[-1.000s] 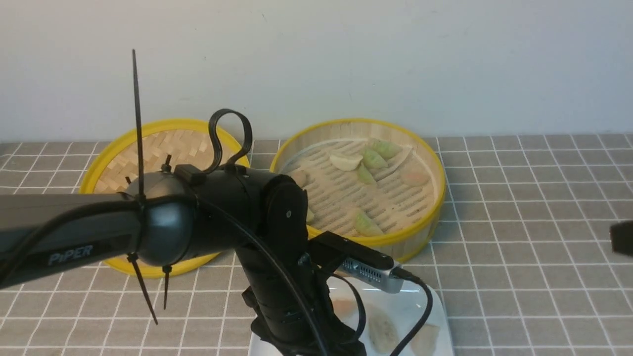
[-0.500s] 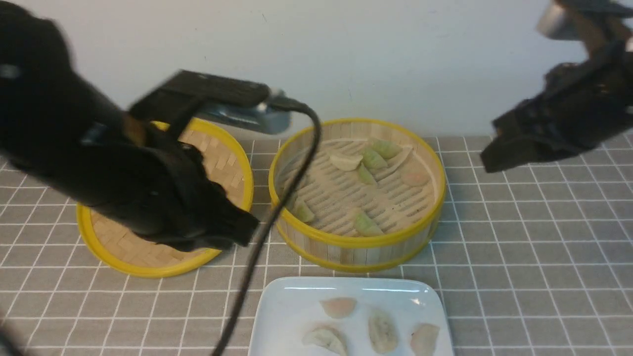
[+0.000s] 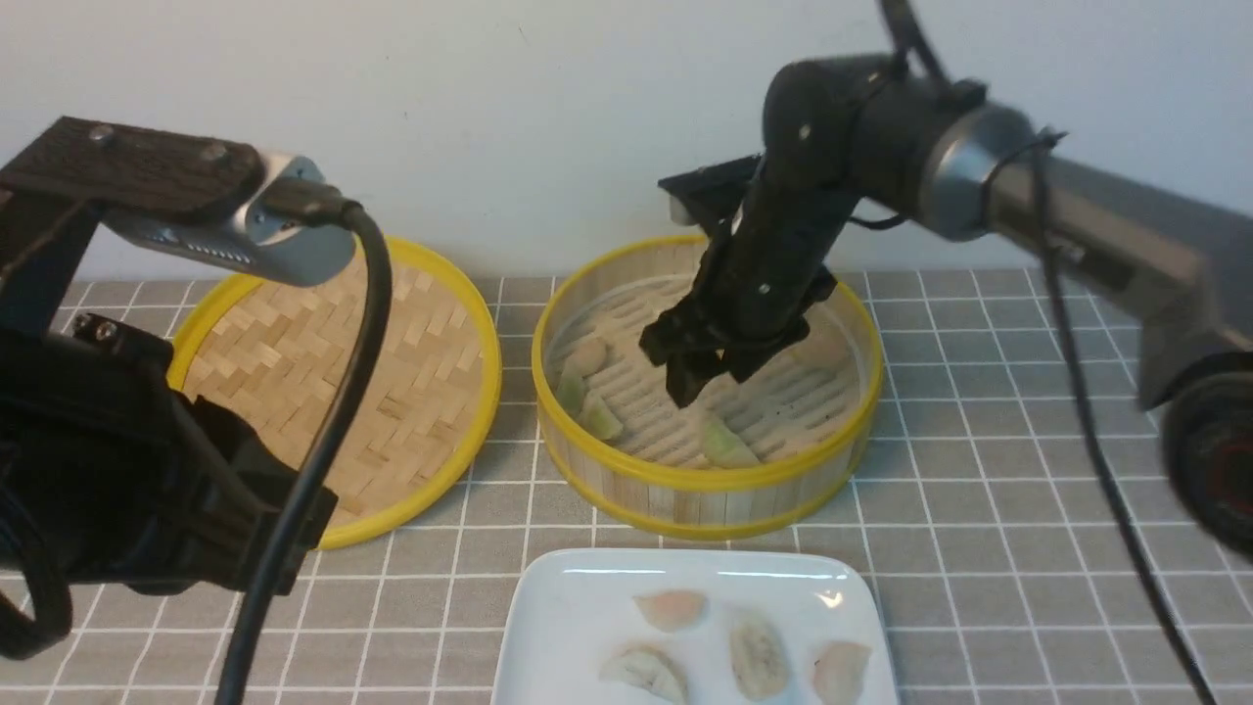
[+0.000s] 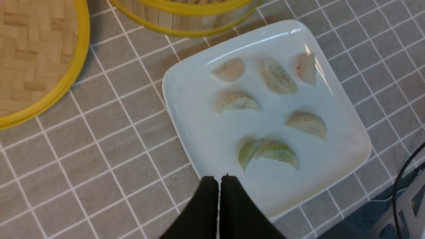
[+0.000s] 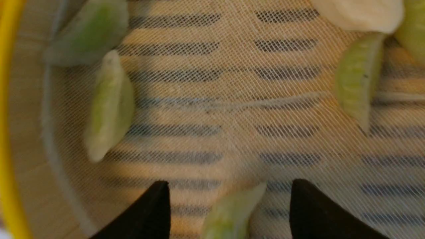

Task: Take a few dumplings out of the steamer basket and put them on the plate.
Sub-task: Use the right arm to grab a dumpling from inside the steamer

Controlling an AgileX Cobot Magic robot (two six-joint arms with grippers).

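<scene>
The steamer basket (image 3: 705, 480) stands at the middle back with several pale green dumplings (image 3: 726, 446) on its slotted floor. My right gripper (image 3: 700, 382) is down inside the basket and open. In the right wrist view its jaws (image 5: 229, 182) stand wide apart on either side of one green dumpling (image 5: 229, 212), not touching it. The white plate (image 3: 578, 607) lies in front of the basket with several dumplings (image 4: 277, 151) on it. My left gripper (image 4: 219, 181) is shut and empty high above the table, left of the plate.
The flat woven bamboo lid (image 3: 333, 372) lies left of the basket. My left arm (image 3: 127, 480) and its cable fill the left foreground. A grey grid tablecloth (image 3: 1028, 490) covers the table. The table edge shows beside the plate in the left wrist view.
My left arm has pulled back from over the plate to the left foreground. My right arm has swung in from the right and come down into the basket.
</scene>
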